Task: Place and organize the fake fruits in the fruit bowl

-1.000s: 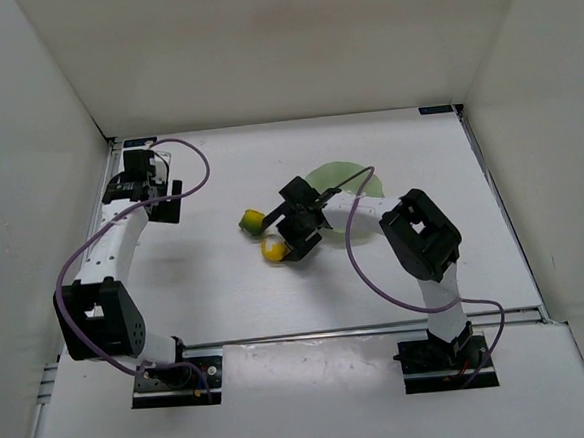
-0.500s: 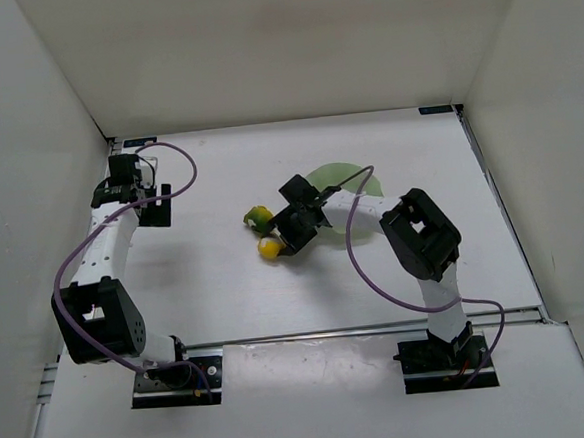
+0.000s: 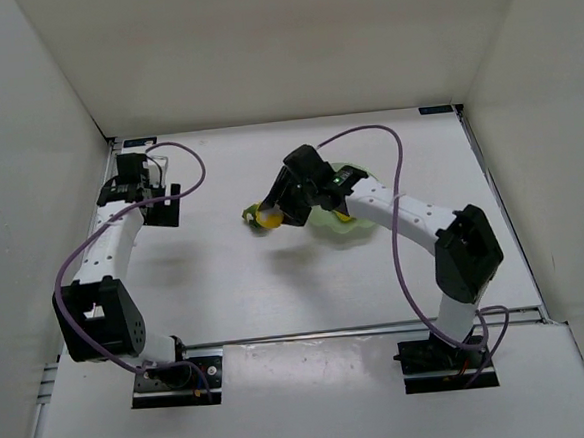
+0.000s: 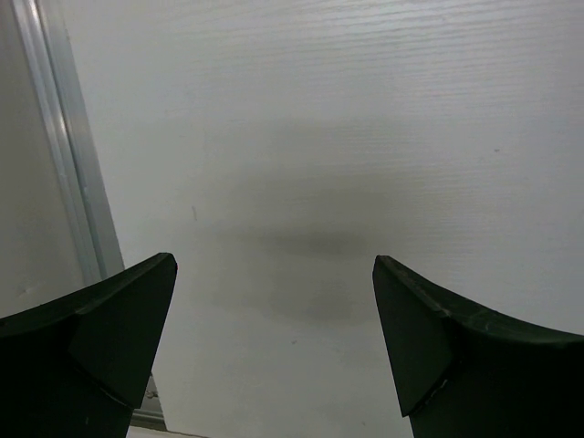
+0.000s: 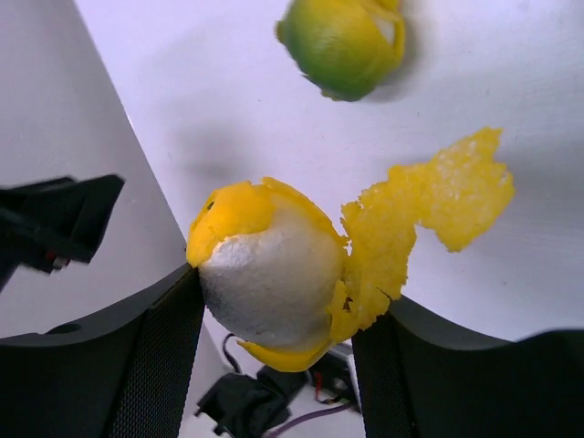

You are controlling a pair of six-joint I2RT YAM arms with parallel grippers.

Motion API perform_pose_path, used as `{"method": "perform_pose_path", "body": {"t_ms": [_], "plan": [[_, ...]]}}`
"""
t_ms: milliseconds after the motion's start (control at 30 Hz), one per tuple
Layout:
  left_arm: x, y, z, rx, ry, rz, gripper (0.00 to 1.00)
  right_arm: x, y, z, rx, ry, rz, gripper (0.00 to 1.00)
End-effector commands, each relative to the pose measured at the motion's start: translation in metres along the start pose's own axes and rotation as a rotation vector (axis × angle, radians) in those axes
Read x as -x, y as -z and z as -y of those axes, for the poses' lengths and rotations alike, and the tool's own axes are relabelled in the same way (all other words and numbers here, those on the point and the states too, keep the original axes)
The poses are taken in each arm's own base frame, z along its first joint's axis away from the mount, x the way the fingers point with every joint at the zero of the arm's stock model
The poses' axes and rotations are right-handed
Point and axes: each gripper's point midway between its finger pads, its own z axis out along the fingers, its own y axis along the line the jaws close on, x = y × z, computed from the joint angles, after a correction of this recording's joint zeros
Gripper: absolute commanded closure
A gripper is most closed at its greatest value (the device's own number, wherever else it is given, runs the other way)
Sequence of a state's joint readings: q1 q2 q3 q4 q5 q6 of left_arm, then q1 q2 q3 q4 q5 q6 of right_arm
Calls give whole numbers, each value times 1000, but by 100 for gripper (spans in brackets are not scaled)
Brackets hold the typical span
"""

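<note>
Fruit bowl [image 3: 348, 227] sits mid-table, right arm stretched across it. Right gripper [image 3: 275, 213] hangs just left of bowl, jaws clamped on yellow-and-white fruit [image 5: 274, 283], raised above table [image 4: 365, 109]. Fruit's skin torn, flap dangling loose. Green-and-yellow fruit [image 5: 342, 46] lies on table just past held one, also left of bowl, not touching it. Well left of bowl, toward back corner, left gripper [image 4: 274, 274] hovers well above table, jaws spread wide.
</note>
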State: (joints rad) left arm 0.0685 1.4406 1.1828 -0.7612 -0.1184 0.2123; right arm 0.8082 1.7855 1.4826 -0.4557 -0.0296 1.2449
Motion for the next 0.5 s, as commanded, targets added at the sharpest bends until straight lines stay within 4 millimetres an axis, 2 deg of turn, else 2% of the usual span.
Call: {"method": "perform_pose_path", "body": {"t_ms": [0, 67, 100, 133, 167, 233, 267, 300, 333, 367, 400, 433, 467], "plan": [[14, 8, 26, -70, -48, 32, 0, 25, 27, -5, 14, 224, 123, 74], [22, 9, 45, -103, -106, 35, 0, 52, 35, 17, -105, 293, 210, 72], [25, 6, 52, -115, -135, 32, 0, 79, 44, 23, -122, 266, 237, 72], [33, 10, 68, -142, -197, 44, 0, 86, 42, 41, -171, 260, 208, 71], [36, 10, 76, -144, -231, 38, 0, 109, 47, 52, -181, 228, 223, 70], [39, 3, 96, -154, -297, 14, 0, 121, 44, 69, -204, 192, 192, 65], [46, 7, 112, -161, -357, 24, 0, 137, 44, 85, -234, 163, 205, 62], [46, 6, 121, -175, -394, 13, 0, 142, 39, 94, -248, 160, 188, 49], [46, -3, 132, -173, -423, -9, 0, 148, 39, 89, -222, 162, 176, 40], [51, 2, 148, -185, -476, -4, 0, 158, 33, 97, -228, 181, 158, 23], [54, 2, 158, -196, -506, 1, 0, 162, 32, 95, -216, 190, 138, 6], [53, -5, 168, -198, -530, -13, 0, 165, 34, 93, -207, 194, 122, 0], [58, 1, 184, -216, -575, 7, 0, 174, 42, 89, -212, 206, 128, 0]]}}
